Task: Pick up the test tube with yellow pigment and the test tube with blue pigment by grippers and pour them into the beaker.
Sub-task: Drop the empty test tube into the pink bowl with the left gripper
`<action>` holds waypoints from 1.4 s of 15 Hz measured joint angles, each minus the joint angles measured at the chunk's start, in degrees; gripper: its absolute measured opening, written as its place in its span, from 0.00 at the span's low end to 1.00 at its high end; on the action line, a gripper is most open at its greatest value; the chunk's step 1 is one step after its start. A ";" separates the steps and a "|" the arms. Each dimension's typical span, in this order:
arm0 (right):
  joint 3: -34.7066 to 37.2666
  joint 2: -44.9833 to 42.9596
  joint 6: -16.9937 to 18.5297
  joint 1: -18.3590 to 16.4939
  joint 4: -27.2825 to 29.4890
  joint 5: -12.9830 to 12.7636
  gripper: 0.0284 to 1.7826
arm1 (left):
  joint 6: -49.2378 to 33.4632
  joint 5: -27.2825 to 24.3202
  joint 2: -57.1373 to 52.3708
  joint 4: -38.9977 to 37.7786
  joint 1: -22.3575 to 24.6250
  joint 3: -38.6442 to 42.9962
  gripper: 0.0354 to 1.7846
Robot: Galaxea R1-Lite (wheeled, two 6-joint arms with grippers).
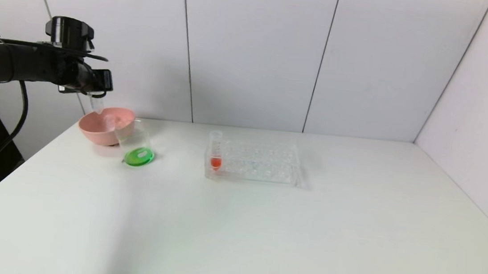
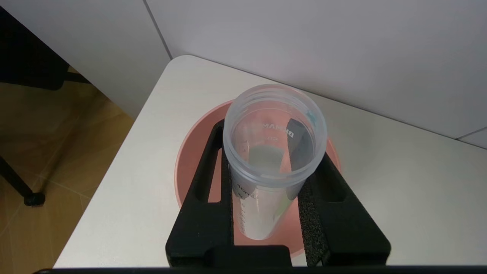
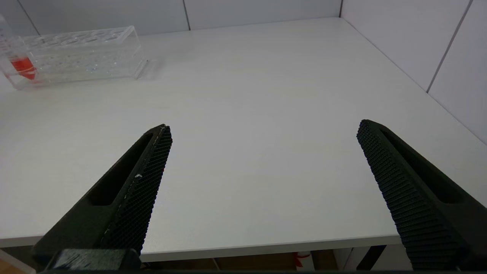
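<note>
Green liquid in the small clear glass beaker (image 1: 135, 144) suggests both pigments are already poured. Left gripper (image 2: 266, 179) is clamped on a slim clear graduated test tube (image 2: 268, 160), apparently empty, held above the pink plastic bowl (image 2: 190, 160) directly beneath it, likely for discarding; the beaker sits just beside that bowl. Right gripper (image 3: 262, 167) waits spread wide, well apart from the clear tube rack (image 3: 76, 57).

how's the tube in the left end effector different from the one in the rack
The tube in the left end effector looks empty; the tube in the rack has orange-red liquid at its bottom.
The held tube hangs in the air above the pink bowl; the racked tube stands upright in a corner slot of the clear rack.
Both are slim, clear and uncapped.
</note>
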 joint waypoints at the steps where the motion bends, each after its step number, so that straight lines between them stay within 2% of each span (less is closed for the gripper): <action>1: 0.00 0.00 -0.02 0.00 -0.02 0.00 1.00 | 0.91 -1.50 1.00 -0.90 0.69 -0.11 0.26; 3: 0.00 0.00 0.00 0.00 -0.02 0.00 1.00 | 1.57 -5.02 2.79 -1.46 1.72 -0.20 0.26; 16: 0.00 0.00 0.00 0.00 -0.02 0.00 1.00 | 5.77 -8.44 7.02 -4.50 3.29 -0.30 0.26; 19: 0.00 0.00 0.00 0.00 -0.02 0.00 1.00 | 5.84 -8.56 7.02 -4.24 3.36 -0.30 0.33; 21: 0.00 0.00 -0.02 0.00 -0.02 0.00 1.00 | 5.88 -8.58 6.97 -4.16 3.29 -0.28 0.46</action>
